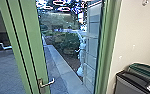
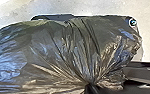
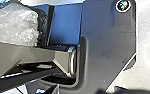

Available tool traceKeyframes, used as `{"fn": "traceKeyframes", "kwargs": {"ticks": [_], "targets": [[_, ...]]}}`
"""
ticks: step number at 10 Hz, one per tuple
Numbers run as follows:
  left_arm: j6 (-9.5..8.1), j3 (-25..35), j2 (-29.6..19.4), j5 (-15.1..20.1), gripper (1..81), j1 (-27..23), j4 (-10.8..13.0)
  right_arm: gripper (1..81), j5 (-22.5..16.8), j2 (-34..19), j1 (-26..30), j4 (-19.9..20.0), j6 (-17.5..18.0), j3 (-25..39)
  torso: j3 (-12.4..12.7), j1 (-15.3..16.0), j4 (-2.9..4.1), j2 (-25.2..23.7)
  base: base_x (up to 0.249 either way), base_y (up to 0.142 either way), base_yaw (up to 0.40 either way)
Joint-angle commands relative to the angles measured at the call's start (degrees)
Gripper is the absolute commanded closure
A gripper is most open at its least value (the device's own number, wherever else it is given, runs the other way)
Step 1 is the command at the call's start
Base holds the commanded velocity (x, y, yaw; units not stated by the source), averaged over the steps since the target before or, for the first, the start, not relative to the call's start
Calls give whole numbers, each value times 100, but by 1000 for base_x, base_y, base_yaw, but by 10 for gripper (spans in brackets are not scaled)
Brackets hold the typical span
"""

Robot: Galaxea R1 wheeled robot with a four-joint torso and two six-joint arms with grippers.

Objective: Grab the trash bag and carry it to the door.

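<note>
Presently, left gripper (image 2: 90, 86) grips the trash bag (image 2: 66, 47) at its gathered folds; right gripper's state cannot be told. Green-framed door (image 1: 32, 47) ahead; bin (image 1: 129, 83) near, at right.

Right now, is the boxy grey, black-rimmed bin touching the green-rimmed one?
Cannot tell. In the head view the grey bin partly covers the green-rimmed bin behind, hiding any contact or gap.
</note>
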Motion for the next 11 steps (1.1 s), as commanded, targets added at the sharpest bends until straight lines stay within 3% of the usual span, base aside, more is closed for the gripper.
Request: {"fn": "traceKeyframes", "kwargs": {"ticks": [1,3,11], "targets": [[57,431,-274,364,811,-239,5,10,-192,-195,233,-92,-35,438,0,0,0,0,0,0,331],[57,431,-300,364,811,-247,14,10,-192,-520,233,-101,-35,973,0,0,0,2,0,0,331],[93,395,-247,364,811,-247,93,10,-192,-371,233,-119,-35,736,0,-2,0,0,0,0,331]]}}
